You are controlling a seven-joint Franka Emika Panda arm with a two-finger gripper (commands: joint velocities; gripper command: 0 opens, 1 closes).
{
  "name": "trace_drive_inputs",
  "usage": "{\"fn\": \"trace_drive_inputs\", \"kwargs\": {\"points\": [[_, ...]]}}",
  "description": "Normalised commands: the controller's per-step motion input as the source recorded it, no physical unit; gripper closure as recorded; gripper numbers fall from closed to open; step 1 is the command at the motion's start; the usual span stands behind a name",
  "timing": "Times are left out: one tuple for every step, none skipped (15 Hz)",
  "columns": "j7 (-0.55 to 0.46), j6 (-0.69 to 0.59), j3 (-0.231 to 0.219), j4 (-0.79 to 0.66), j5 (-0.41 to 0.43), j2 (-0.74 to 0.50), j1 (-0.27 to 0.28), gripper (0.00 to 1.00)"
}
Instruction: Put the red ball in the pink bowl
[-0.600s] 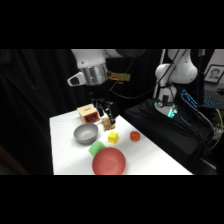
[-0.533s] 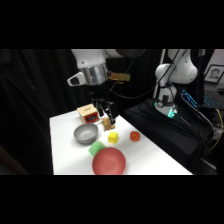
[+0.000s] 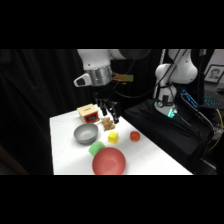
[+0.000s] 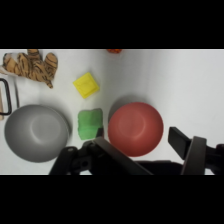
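Gripper (image 3: 109, 116) hung high, jaws apart and empty.
Red ball (image 3: 134, 135) sat on the table (image 3: 65, 150), well apart from the pink bowl (image 3: 108, 161).

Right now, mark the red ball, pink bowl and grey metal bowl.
red ball (image 3: 134, 135): side view, centre of the ball.
pink bowl (image 4: 135, 128): wrist view, middle of its empty inside.
grey metal bowl (image 4: 36, 132): wrist view, middle of its inside.
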Motion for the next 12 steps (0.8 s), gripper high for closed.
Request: {"fn": "trace_drive_inputs", "kwargs": {"points": [[0.00, 0.33, -0.008, -0.59, 0.066, -0.48, -0.016, 0.00], [0.00, 0.36, -0.013, -0.62, 0.062, -0.48, -0.019, 0.00], [-0.01, 0.36, -0.019, -0.64, 0.074, -0.47, -0.026, 0.00], [-0.02, 0.37, -0.027, -0.65, 0.081, -0.46, -0.034, 0.00], [-0.03, 0.38, -0.036, -0.63, 0.088, -0.43, -0.045, 0.00], [-0.04, 0.37, -0.042, -0.61, 0.111, -0.40, -0.054, 0.00], [-0.06, 0.38, -0.045, -0.59, 0.115, -0.38, -0.059, 0.00], [-0.05, 0.38, -0.045, -0.56, 0.117, -0.37, -0.057, 0.00], [-0.03, 0.42, -0.045, -0.54, 0.117, -0.36, -0.057, 0.00], [-0.02, 0.41, -0.039, -0.51, 0.128, -0.34, -0.052, 0.00], [0.00, 0.41, -0.032, -0.49, 0.107, -0.33, -0.049, 0.00], [0.01, 0.41, -0.024, -0.47, 0.093, -0.31, -0.044, 0.00]]}}
